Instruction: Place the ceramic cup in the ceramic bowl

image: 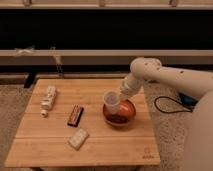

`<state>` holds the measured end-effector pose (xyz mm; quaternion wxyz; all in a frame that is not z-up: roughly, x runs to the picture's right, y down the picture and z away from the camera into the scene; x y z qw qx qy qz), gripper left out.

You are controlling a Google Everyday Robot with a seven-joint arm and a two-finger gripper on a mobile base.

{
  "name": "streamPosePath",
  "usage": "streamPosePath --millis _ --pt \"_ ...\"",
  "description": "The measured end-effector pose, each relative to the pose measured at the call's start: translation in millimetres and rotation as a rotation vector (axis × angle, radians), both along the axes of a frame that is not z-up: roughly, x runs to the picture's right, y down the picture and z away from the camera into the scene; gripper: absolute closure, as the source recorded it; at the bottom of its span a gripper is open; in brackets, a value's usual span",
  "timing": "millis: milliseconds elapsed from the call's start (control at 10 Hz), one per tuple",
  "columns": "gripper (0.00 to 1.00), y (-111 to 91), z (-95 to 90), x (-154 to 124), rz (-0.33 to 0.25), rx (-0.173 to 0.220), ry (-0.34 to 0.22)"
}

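Jaws (121,93) gripping ceramic cup (111,100) above ceramic bowl (120,113), wooden table (100,145), speckled carpet (10,110)

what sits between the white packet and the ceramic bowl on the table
A dark packet: the camera view shows it between the white packet and the ceramic bowl. The pincer holds the ceramic cup over the bowl's left rim.

Tool (120,94) over table (100,145), ceramic cup (111,100) at its tip, above left rim of ceramic bowl (122,114); packets to tool's left.
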<state>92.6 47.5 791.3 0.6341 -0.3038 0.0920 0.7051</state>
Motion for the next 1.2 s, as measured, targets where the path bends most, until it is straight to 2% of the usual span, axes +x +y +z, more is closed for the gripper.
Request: streamPosePath --millis 300,400,900,1200 --pt "0.25 -6 20.2 10 -0.006 -0.034 0.048" --pt "0.21 -8 25.1 11 -0.008 -0.039 0.055" --pt "0.20 -8 32.9 17 -0.010 -0.059 0.089" --pt "0.20 -18 25.0 25 -0.014 -0.029 0.105"
